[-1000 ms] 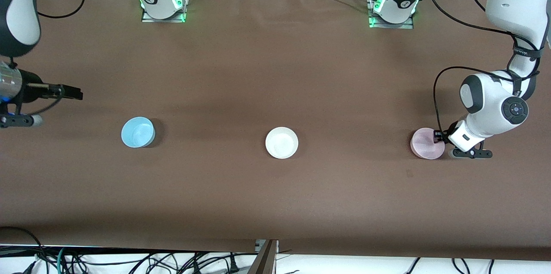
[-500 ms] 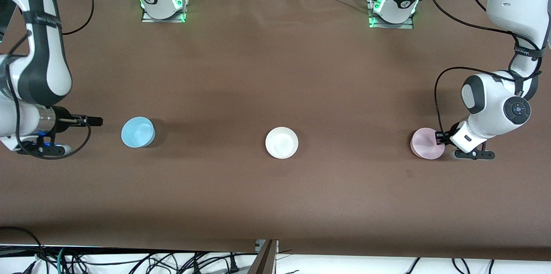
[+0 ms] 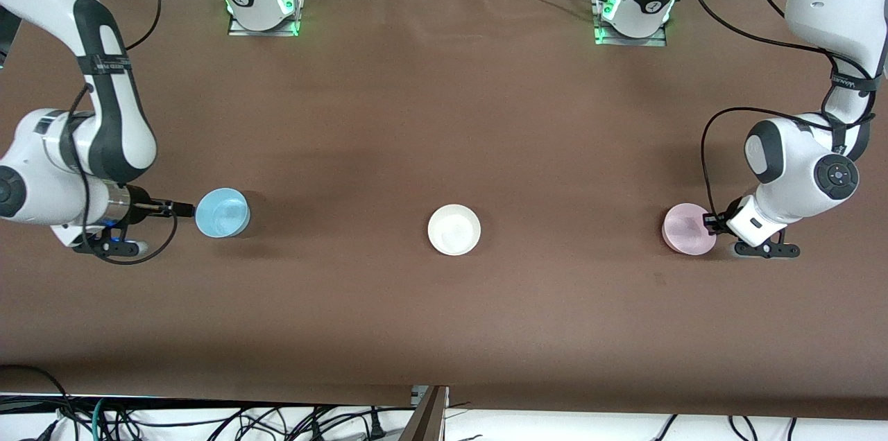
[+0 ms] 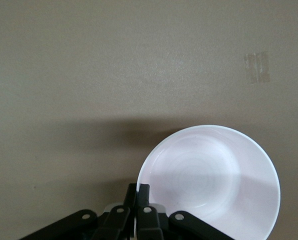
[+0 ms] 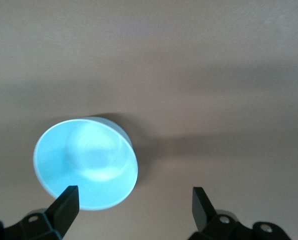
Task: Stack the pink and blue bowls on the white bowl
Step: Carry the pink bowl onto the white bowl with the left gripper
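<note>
Reaching low, the left gripper (image 3: 709, 222) pinches the pink bowl (image 3: 687, 229) rim; the right gripper (image 5: 134, 202), spread wide and empty, sits beside the blue bowl (image 3: 222, 213). Bare table (image 3: 444, 115) surrounds the white bowl (image 3: 454, 229).

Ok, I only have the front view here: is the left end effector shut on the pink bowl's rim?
Observer: Yes. The left wrist view shows the left end effector pinched shut on the rim of the pink bowl.
Operator: And the right one, by the blue bowl?
Observer: The right end effector is wide open. The blue bowl sits off-centre, its rim at one finger, the other finger well clear.
</note>
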You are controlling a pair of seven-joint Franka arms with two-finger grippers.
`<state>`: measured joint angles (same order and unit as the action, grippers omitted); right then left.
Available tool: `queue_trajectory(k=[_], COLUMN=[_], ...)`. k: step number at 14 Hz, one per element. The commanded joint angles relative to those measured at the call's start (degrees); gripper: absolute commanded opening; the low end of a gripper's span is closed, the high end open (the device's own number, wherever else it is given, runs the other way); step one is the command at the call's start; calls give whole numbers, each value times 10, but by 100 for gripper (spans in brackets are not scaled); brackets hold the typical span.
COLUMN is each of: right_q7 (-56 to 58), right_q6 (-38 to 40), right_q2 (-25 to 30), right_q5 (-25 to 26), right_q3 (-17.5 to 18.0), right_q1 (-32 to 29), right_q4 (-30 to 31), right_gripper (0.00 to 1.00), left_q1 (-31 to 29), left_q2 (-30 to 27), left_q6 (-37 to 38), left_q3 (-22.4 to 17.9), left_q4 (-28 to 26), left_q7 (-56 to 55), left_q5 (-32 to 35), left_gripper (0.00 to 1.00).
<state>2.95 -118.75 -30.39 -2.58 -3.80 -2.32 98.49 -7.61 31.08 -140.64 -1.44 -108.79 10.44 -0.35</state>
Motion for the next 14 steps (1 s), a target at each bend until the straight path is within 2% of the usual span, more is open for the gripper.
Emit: queue_trajectory(k=[1,4,7,10,12,14], right_q7=[7,16,58,77,85,98], right_q6=[-52,-65,-77,-85,-94,-95], right_q2=[13,2,-14,-23,-29,-32], right_q5=[-15,-57,-95,-98,-104,-116], right_q3=[6,6,6,6,6,6], right_q1=[-8,-11,-22,-27,-27,-27], right_q4=[49,59,60,61,61,61], right_gripper=[100,100,100,100,99,79], left_q1=[12,15,15,16,42,80], left_q2=[-1,-1,-10,-10,-10,-10], left_q6=[16,58,75,76,76,76], left_q3=[2,37,92,148,158,159], left_q4=[28,73,80,80,80,90], left_q7=[-16,-116,-231,-350,-406,-485], left_q5=[-13,-13,-12,-4,-4,-4], left_gripper=[0,0,0,0,0,0])
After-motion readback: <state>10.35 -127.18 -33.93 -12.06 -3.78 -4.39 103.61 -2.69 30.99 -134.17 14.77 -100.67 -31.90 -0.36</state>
